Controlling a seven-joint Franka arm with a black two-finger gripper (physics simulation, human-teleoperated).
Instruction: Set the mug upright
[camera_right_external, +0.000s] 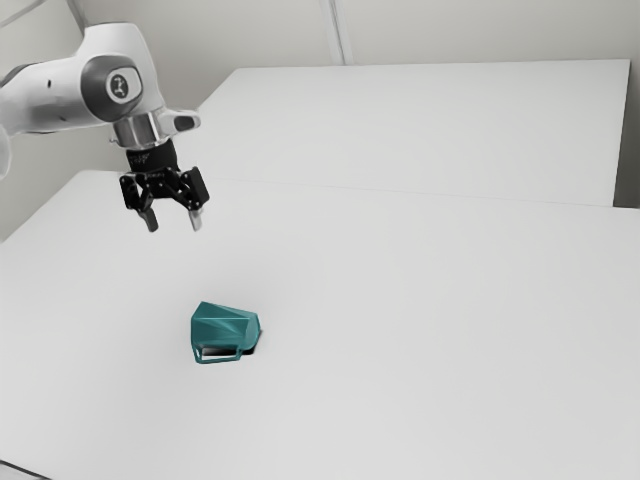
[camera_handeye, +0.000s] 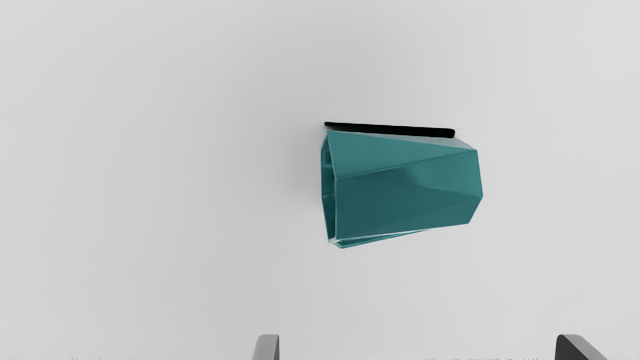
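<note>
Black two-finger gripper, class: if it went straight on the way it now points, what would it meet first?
Probably the teal, faceted mug lying on its side below the gripper; depth is unclear, so it could miss and reach the white table instead.

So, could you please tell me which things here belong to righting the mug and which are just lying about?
For the job: teal mug, on its side; claw, open.
Just there: white table, under the mug; pale back wall.
</note>
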